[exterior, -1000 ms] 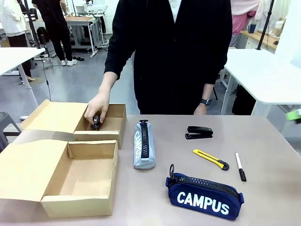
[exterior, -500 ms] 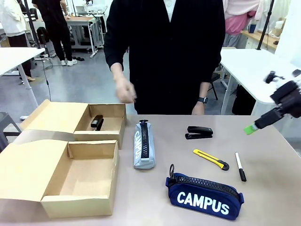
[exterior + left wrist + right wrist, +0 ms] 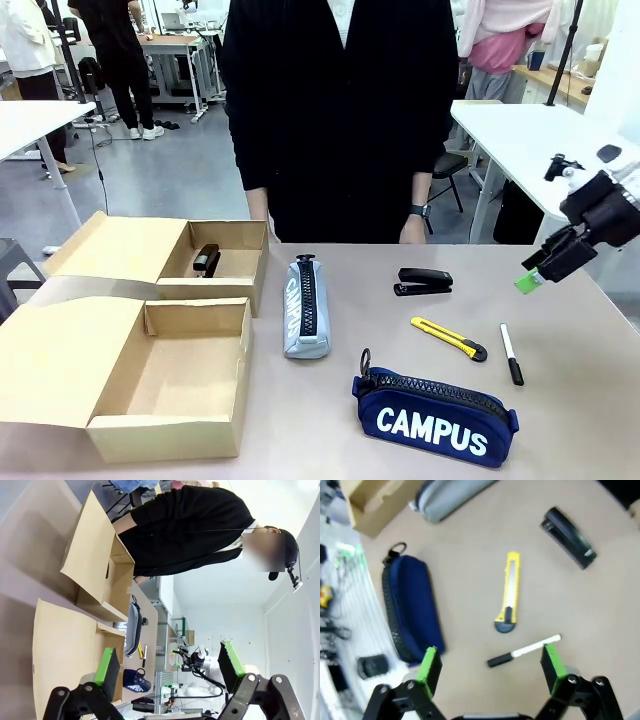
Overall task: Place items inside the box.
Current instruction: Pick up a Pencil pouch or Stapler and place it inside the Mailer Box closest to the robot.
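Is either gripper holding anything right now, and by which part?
Nothing is held. The right gripper hangs open above the marker pen; the left gripper is open too.

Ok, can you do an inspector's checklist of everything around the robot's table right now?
Surface: brown table, bare between the things.
Job's things: far box holds one small black item; near box has nothing inside. Lying outside on the table: grey pencil case, black stapler, yellow utility knife, marker pen, navy "CAMPUS" case.
Clutter: nothing seen.
Grippers: left gripper open, holding nothing; right gripper open, holding nothing, hovers above the marker pen.
Cables: nothing seen on the table.
Surroundings: a person stands at the far side; white tables behind.
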